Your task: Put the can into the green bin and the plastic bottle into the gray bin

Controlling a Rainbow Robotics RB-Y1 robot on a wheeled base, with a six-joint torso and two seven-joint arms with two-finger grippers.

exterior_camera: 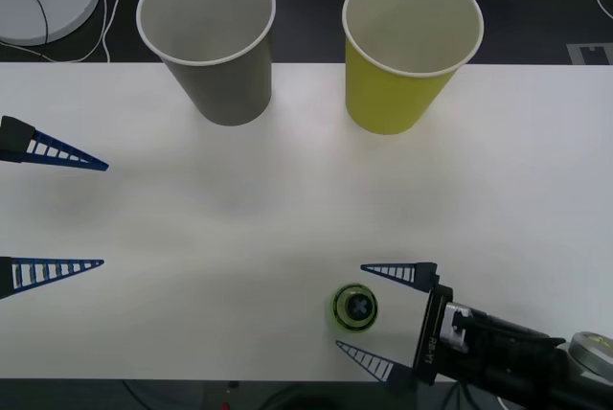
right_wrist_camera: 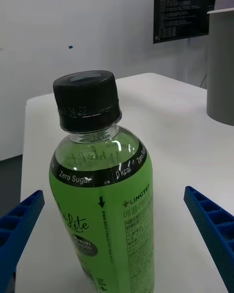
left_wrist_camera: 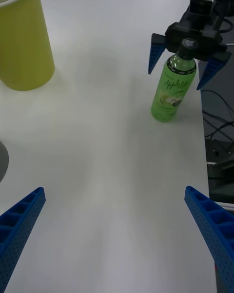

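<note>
right gripper (exterior_camera: 378,319) sat spread around the upright plastic bottle (exterior_camera: 354,307), not yet pinching; full, slick, best taken mid-label; left gripper (exterior_camera: 103,215) spread, idle.

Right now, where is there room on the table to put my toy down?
The middle of the table is bare, between the two cups and the bottle. It is crowded near the front edge, where the right gripper is open around the bottle.

A white table (exterior_camera: 287,209) carries everything. The gray bin (exterior_camera: 213,36) and green bin (exterior_camera: 407,51) stand at its far edge. The plastic bottle (exterior_camera: 354,307) stands upright near the front.
</note>
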